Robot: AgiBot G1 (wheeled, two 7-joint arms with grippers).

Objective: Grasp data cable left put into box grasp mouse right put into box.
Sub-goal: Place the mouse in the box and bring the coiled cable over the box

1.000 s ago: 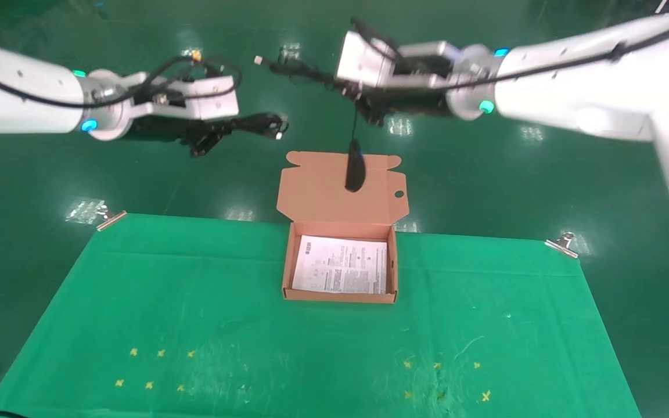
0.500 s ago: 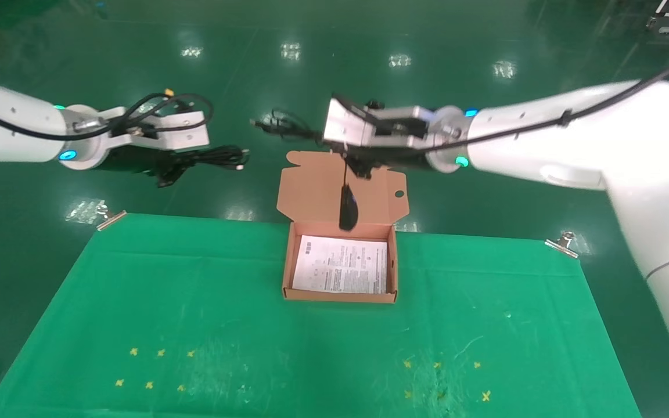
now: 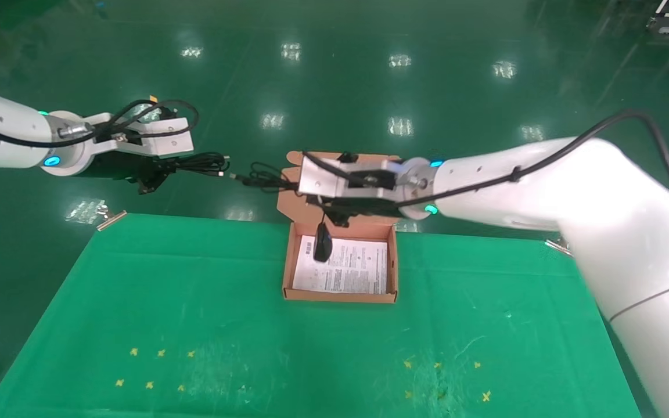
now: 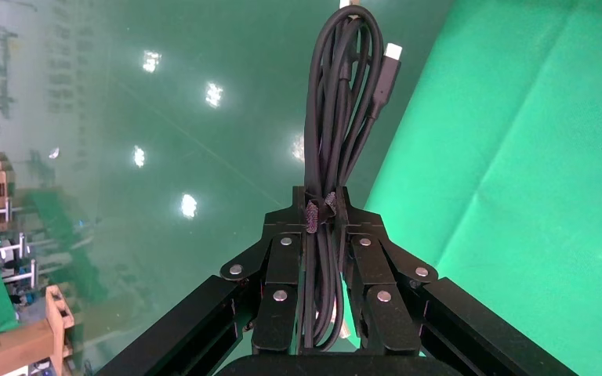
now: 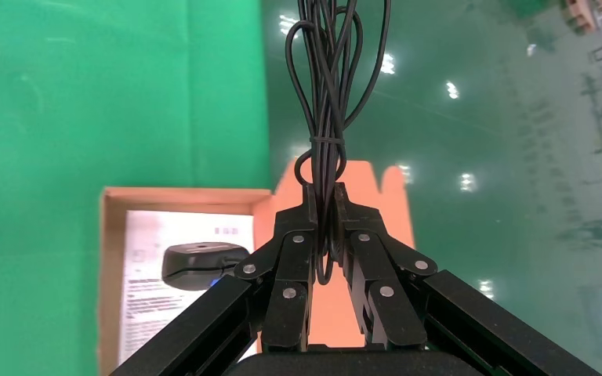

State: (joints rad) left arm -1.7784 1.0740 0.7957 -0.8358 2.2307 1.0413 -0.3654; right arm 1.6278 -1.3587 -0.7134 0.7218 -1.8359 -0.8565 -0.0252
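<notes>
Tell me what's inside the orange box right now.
A white printed sheet lines the box floor. The mouse dangles over it from the right gripper; anything beneath the sheet is hidden.

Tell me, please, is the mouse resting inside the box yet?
Not yet, as far as shows: the mouse hangs by its cord from the right gripper, over the box and its paper sheet; contact cannot be judged.

Bright, even overhead light. I see white glare spots on the glossy green floor beyond my table; my right arm looks slightly blurred.
</notes>
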